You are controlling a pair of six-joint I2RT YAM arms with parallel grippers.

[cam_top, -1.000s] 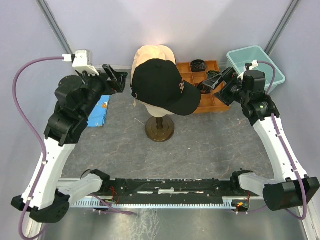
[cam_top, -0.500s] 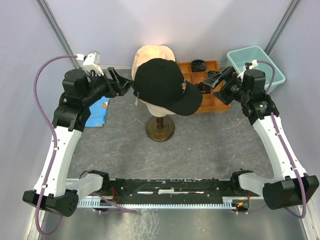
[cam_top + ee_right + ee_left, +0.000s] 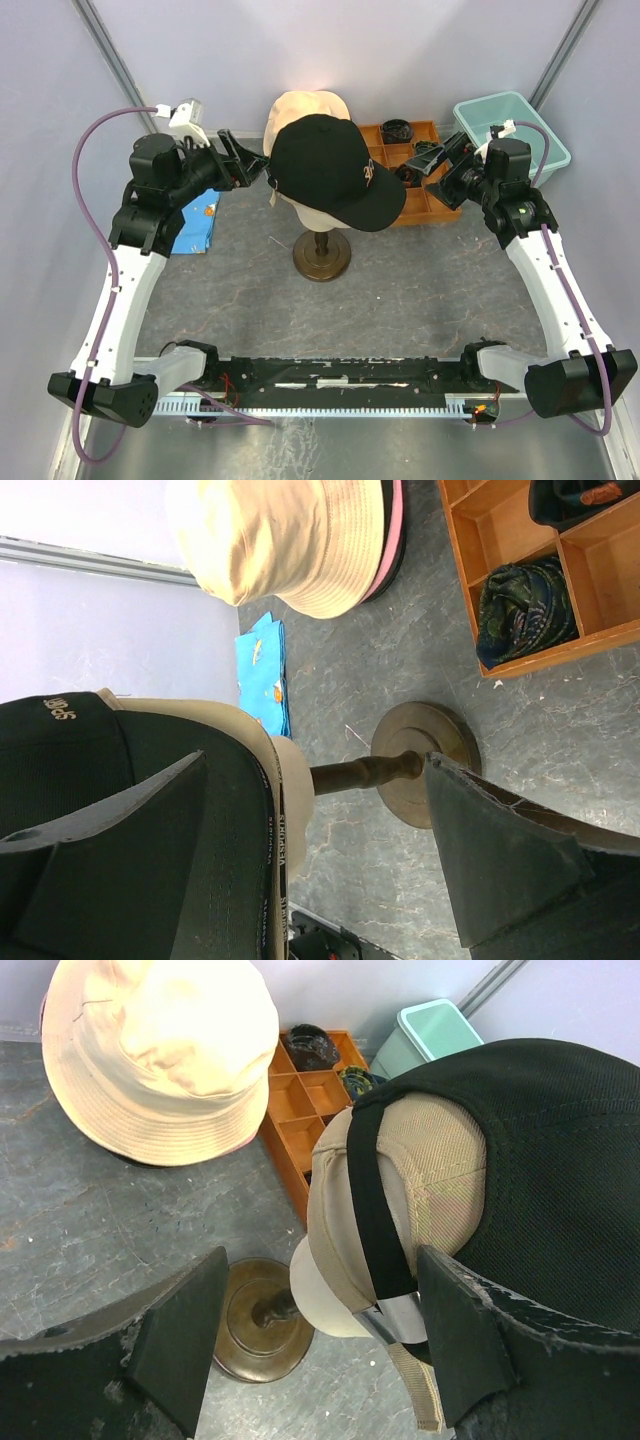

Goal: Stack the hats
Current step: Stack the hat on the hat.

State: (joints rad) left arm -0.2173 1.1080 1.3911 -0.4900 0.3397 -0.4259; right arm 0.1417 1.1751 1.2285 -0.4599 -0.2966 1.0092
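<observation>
A black cap (image 3: 330, 170) with a pale logo sits over a tan cap (image 3: 430, 1170) on the cream mannequin head (image 3: 325, 1310), which stands on a brown stand (image 3: 320, 262). Behind it on the table a plain beige hat (image 3: 305, 105) lies on a pink hat (image 3: 395, 540). My left gripper (image 3: 248, 165) is open just left of the caps' rear, its jaws either side of the strap and buckle in the left wrist view (image 3: 320, 1270). To the right of the brim my right gripper (image 3: 425, 162) is open and holds nothing (image 3: 315, 765).
An orange compartment tray (image 3: 415, 190) with small dark items sits behind the right gripper. A teal tub (image 3: 510, 130) is at the back right. A blue packet (image 3: 200, 220) lies under the left arm. Walls close in on both sides.
My left arm has swung right, bringing its open gripper up to the rear of the caps. The black cap has shifted slightly right. The right arm has not moved.
</observation>
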